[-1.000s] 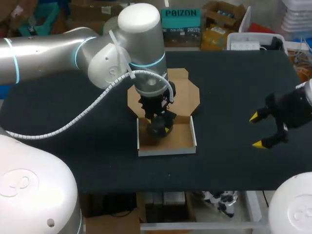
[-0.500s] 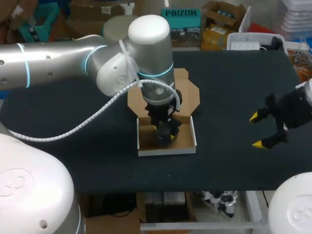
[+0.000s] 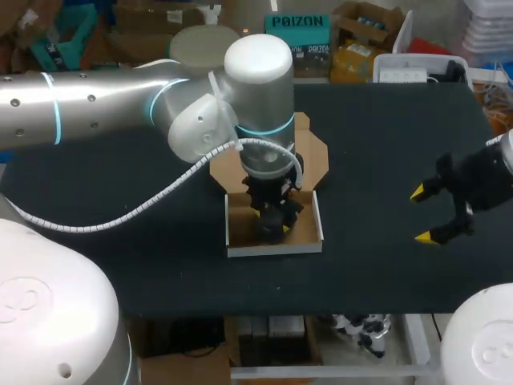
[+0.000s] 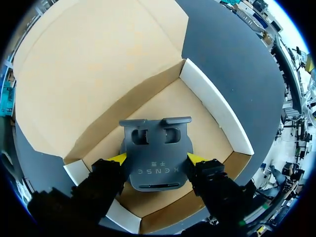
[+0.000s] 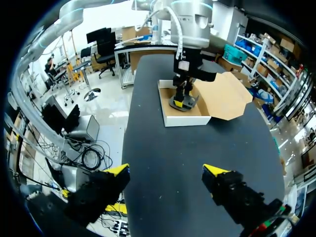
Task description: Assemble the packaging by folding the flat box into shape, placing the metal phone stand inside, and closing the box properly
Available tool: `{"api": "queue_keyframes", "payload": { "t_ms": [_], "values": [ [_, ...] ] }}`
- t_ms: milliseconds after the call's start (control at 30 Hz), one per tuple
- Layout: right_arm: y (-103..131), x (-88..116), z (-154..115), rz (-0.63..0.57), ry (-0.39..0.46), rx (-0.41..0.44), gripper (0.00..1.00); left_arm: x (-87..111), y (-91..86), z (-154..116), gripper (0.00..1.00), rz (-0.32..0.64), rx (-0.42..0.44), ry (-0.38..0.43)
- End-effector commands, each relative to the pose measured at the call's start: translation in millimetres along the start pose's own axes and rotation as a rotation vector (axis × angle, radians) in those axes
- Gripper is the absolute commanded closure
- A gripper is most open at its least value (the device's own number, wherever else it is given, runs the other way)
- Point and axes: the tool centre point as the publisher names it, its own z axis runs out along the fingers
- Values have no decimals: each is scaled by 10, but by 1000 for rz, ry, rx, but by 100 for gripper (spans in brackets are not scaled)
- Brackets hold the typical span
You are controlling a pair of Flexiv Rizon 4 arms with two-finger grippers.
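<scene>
A short row of pale capital letters, with two smaller characters just above it, is printed low on the dark grey plate of the metal phone stand (image 4: 157,160). This is the left wrist view, with the stand lying inside the open cardboard box (image 4: 217,112). The row runs across the plate's width, near its lower edge. In the head view and the right wrist view the same print is too small to make out.

**Mostly matt, one soft sheen**

The box (image 4: 98,64) is matt, smooth cardboard. The phone stand (image 4: 157,165) is smooth dark-grey metal with a dull finish. The table (image 3: 385,160) has a matt black top. The left arm (image 3: 96,104) has a satin silver shell.
</scene>
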Motion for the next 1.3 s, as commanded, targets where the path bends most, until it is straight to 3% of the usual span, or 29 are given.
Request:
{"api": "queue_keyframes", "payload": {
  "t_ms": [33, 433, 500, 600, 633, 667, 700, 833, 967, 1000, 1300],
  "values": [
    [-2, -4, -13, -1, 3, -4, 0, -42, -9, 10, 100, -14, -1, -11],
    [-2, -4, -13, -1, 3, -4, 0, -107, -2, 44, 100, -47, -13, -2],
    [-2, -4, -13, -1, 3, -4, 0, -103, 7, 36, 89, -48, -12, -2],
    [-2, -4, -13, -1, 3, -4, 0, -82, 13, 24, 61, -46, -9, -7],
    [-2, -4, -13, -1, 3, -4, 0, -78, 14, 23, 49, -45, -9, -8],
    [-2, -4, -13, -1, 3, -4, 0, -75, 14, 23, 29, -45, -8, -10],
    [-2, -4, -13, -1, 3, -4, 0, -75, 14, 21, 23, -42, -7, -12],
    [-2, -4, -13, -1, 3, -4, 0, -50, 21, 17, 9, -38, -6, -16],
    [-2, -4, -13, -1, 3, -4, 0, -49, 24, 10, 6, -40, -5, -21],
    [-2, -4, -13, -1, 3, -4, 0, -48, 26, 3, 1, -42, -4, -23],
    [-2, -4, -13, -1, 3, -4, 0, 56, 41, -203, 0, -102, 10, -32]
  ]
}}
